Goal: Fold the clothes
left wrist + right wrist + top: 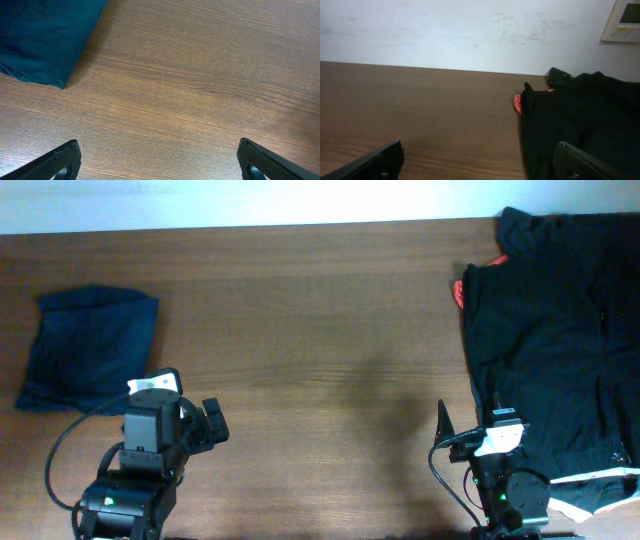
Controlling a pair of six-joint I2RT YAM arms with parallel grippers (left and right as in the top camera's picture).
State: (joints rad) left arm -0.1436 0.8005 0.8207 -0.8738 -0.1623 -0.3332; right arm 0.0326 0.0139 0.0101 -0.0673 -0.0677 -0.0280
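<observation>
1. Check the grippers. The left gripper (160, 167) hovers well above bare wood near the front-left corner of the desk (320, 330). Its fingers (55, 161) stand wide apart with nothing between them. The right gripper (480, 167) sits near the front edge, right of centre. Its fingers (375, 162) are likewise spread and hold nothing.

2. Locate the clothes. The navy garment (90, 345) lies against the left edge as a compact, roughly square bundle and looks already folded, so leave it alone. The black garments (560, 350) lie in a loose heap that fills the right side of the desk from the back-right corner to the front edge. A red trim (460, 292) shows at the heap's left border and a white piece (590, 480) near the front. You cannot tell from these views how many garments the heap contains.

3. The step in hand is probably to take one black garment from the heap.
- Use the right gripper, which is just beside the heap's left border.
- Pinch a single layer at an edge or corner, not a bunched ridge, or you may lift several pieces at once.
- Drag the garment toward the open centre of the desk, keeping it low so that it spreads.
- Bring the left gripper to the opposite edge and pull the cloth flat before you make any fold.
- Fold along straight lines and align the edges.
</observation>
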